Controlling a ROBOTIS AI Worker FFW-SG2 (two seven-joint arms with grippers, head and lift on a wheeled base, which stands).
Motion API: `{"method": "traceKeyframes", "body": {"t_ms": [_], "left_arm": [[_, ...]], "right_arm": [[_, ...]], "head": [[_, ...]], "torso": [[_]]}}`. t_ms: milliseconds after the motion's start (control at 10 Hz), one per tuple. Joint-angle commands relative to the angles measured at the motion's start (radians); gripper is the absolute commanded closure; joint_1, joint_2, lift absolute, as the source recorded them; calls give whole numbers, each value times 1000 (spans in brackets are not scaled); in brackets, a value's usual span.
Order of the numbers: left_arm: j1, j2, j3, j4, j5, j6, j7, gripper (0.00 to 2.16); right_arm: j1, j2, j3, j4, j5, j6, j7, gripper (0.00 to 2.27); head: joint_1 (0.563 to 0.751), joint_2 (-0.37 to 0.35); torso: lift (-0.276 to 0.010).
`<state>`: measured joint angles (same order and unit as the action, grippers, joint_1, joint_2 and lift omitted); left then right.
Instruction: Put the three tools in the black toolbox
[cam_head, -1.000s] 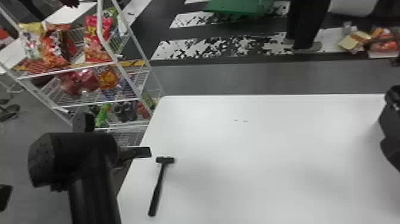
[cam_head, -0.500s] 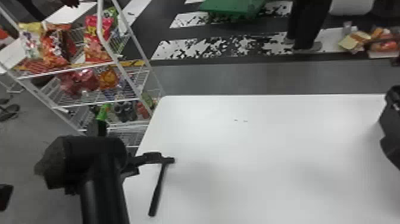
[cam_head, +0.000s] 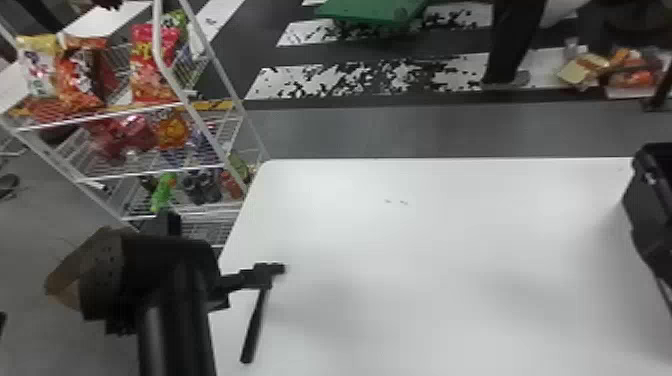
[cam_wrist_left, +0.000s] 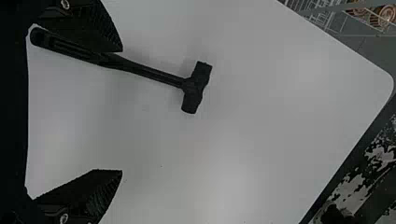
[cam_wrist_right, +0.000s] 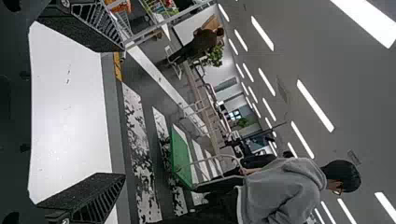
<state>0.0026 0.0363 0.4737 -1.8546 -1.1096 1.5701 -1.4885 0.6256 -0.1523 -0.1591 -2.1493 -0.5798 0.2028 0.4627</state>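
In the head view, my left gripper (cam_head: 222, 250) stands over the table's left edge, one finger overlapping the head of a black hammer (cam_head: 254, 325). The left wrist view has the left gripper (cam_wrist_left: 122, 111) wide open above the table, nothing between its fingers. There the hammer (cam_wrist_left: 154, 73) lies flat, its handle partly behind one finger and its head beyond the fingertips. The black toolbox (cam_head: 655, 205) stands at the table's right side, cut off by the view's edge; its inside is hidden. My right gripper (cam_wrist_right: 124, 112) is open and holds nothing.
The white table (cam_head: 425, 240) carries the hammer and toolbox, with small dark marks on its surface. A white wire rack (cam_head: 150, 175) with snack bags stands beyond the left edge, close to the left arm. Past the far edge is a green cart (cam_head: 370, 11).
My left arm has moved rightward in the head view, bringing one finger from beside the hammer's head to overlap it. The hammer and toolbox have stayed in place.
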Motion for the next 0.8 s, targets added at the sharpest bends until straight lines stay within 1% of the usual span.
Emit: {"method": "traceKeyframes", "body": {"t_ms": [0,100,200,300,500,600,700], "left_arm": [[5,2,5,0,-65,1,-1,76],[13,0,5,-2,-111,1,-15,76],[25,0,5,2,-157,1,-19,76],[31,8,5,17,-159,1,-18,76],[30,7,-1,48,-161,1,-3,76],[25,2,-3,60,-157,1,5,80],[14,2,-7,78,-141,1,19,83]], "right_arm": [[0,-1,0,2,-9,-4,1,36],[0,-1,0,2,-11,-10,2,36],[0,-1,1,2,-14,-16,2,36],[-1,-1,1,2,-15,-16,2,36],[-3,-3,1,2,-18,-16,4,36],[-4,-1,3,3,-20,-16,4,36],[-4,-1,3,6,-20,-19,4,36]], "head": [[695,324],[695,334],[695,350],[695,350],[695,350],[695,350],[695,350]], "torso": [[-55],[-55],[-55],[-55],[-55],[-55],[-55]]}}
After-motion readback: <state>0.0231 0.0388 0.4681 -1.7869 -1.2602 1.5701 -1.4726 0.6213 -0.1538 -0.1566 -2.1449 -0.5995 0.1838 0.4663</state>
